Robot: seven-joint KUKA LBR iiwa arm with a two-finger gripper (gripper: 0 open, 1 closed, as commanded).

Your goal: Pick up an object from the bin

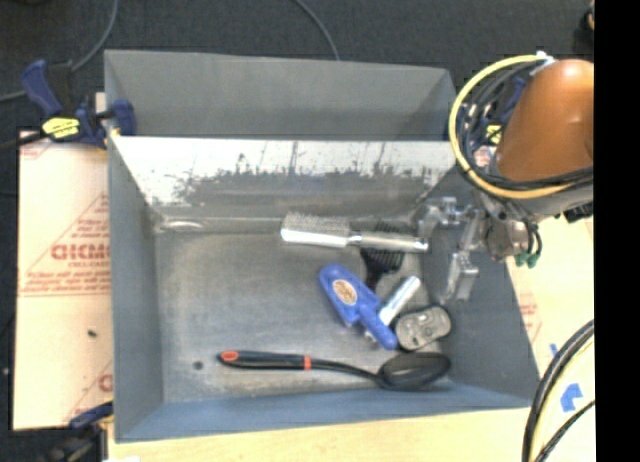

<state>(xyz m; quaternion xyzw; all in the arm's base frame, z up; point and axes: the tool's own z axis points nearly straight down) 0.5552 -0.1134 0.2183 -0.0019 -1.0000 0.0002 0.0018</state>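
Where the floor of the grey metal bin meets its near wall, a long black plastic spoon lies flat and almost parallel to that wall. Its red-tipped handle end points toward the near left corner and its dark oval bowl toward the near right corner. Just beyond the bowl, close to the right wall, sits a small rounded grey-silver gadget; whether it touches the bowl is hard to tell. To its left a blue plastic tool with an orange oval label lies slantwise, and a short pale white-blue tube rests across the tool's right end. The tube's lower end is at the blue tool, just left of the gadget, so the three make a small heap. Farther back, a black bristled brush head pokes out from under a silver-white hairbrush. The hairbrush lies crosswise in the far half of the floor, bristles toward the far wall and handle pointing at the right wall. The gripper hangs by the right wall, just beyond the gadget and just right of the tube, with the end of the hairbrush handle close to its metal body. Whether it is released, clenched or grasping anything cannot be told. Above it the arm's orange-brown domed cover, ringed by cables, stands over the bin's far right corner.
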